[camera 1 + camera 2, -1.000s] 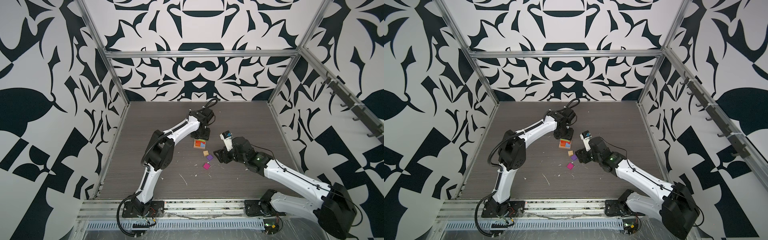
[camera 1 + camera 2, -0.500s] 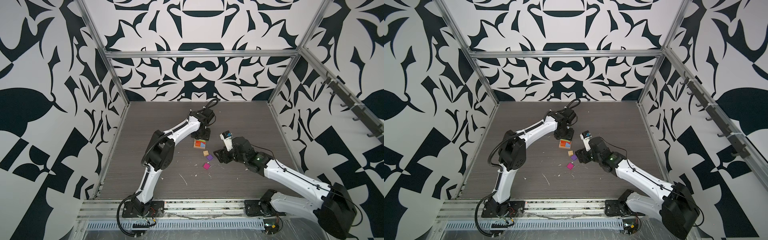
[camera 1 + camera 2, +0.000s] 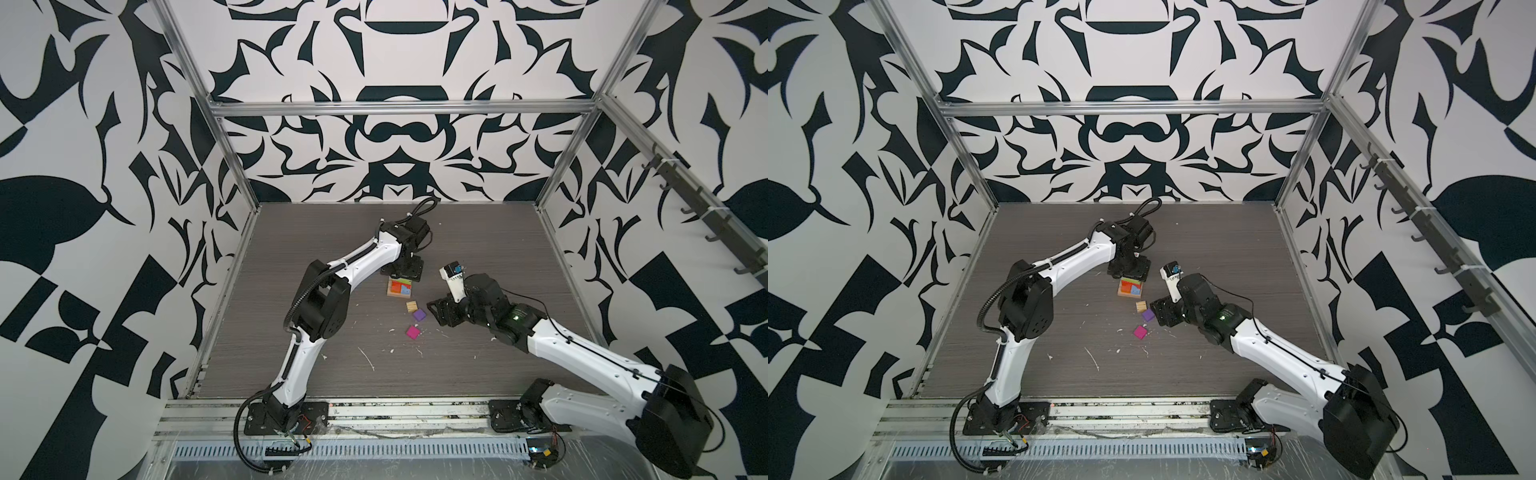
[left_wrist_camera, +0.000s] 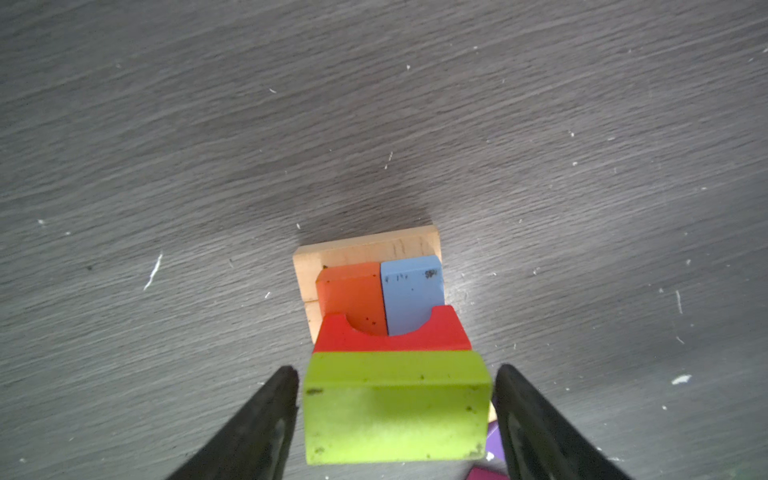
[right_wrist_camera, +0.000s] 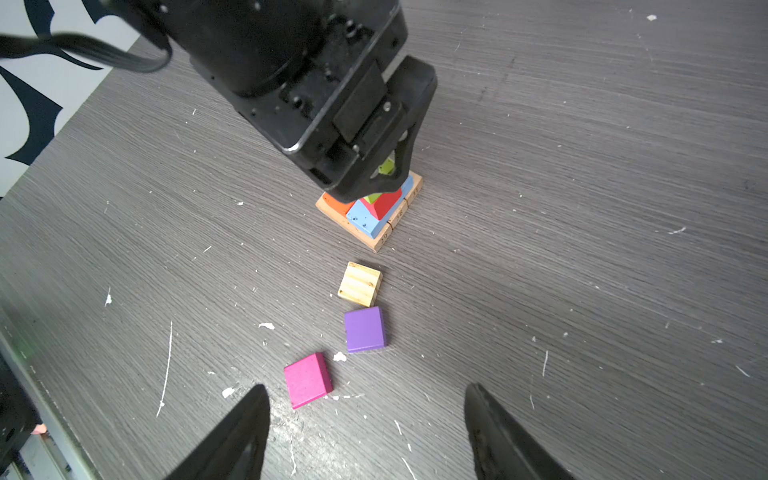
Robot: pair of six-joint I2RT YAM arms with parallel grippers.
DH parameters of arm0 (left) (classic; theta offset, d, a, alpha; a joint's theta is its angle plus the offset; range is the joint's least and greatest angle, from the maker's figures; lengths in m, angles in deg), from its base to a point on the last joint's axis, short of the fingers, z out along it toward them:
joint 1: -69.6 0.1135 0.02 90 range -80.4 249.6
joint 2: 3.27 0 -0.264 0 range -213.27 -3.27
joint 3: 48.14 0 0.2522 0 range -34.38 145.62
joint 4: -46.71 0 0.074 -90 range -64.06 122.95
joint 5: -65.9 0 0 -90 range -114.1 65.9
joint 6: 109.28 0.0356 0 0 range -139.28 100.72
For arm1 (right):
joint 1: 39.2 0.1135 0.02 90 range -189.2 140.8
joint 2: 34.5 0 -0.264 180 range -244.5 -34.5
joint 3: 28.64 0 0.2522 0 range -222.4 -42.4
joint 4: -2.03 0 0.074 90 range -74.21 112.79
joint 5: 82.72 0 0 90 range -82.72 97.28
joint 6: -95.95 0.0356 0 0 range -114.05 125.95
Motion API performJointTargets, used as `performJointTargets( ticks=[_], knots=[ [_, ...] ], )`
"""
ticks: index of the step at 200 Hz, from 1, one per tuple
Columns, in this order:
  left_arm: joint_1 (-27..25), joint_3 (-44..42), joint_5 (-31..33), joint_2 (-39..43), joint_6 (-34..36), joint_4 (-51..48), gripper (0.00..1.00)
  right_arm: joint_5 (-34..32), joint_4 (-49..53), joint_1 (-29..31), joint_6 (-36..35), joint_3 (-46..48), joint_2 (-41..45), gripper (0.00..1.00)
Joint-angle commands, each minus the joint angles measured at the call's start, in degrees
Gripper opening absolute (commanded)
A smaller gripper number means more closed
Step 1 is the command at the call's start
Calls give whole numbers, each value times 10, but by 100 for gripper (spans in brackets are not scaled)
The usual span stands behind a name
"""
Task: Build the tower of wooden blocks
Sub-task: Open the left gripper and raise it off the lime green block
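Observation:
The wood block tower (image 3: 400, 288) stands mid-table: a plain wood base (image 4: 365, 247), then an orange block (image 4: 351, 295), a blue block (image 4: 411, 291) and a red arch block (image 4: 390, 336). A lime-green block (image 4: 395, 415) rests on top. My left gripper (image 4: 395, 370) straddles the green block from above, jaws open, a thin gap on each side. My right gripper (image 5: 365, 388) hovers open and empty just right of the loose wood blocks: a tan cube (image 5: 359, 284), a purple cube (image 5: 365, 329) and a magenta cube (image 5: 307, 380).
The left gripper's black body (image 5: 332, 104) covers most of the tower from the right wrist view. White scraps (image 3: 365, 357) litter the dark table. The patterned wall and metal frame (image 3: 232, 266) run along the table's left side.
The left jaws have widened off the green block, which now sits free on the tower. Both arms have stayed in place.

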Motion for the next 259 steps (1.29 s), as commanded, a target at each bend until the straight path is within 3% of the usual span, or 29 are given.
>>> performJointTargets(
  ticks=[1, 78, 83, 159, 259],
  knots=[
    [-3, 15, 7, -10, -2, -31, 80, -4, -14, 0, -5, -8, -2, 77],
    [-3, 12, 10, 10, -1, -21, 84, -10, -11, 0, -2, -17, -15, 77],
    [-3, 12, 11, 12, -1, -20, 88, -10, -11, 0, -1, -17, -15, 77],
    [-3, 5, 16, 44, 2, 6, 100, -11, -2, 0, 3, -17, -13, 77],
    [-3, -29, 47, 95, 15, 26, 99, -18, 21, 7, 11, -29, -43, 78]
  ],
)
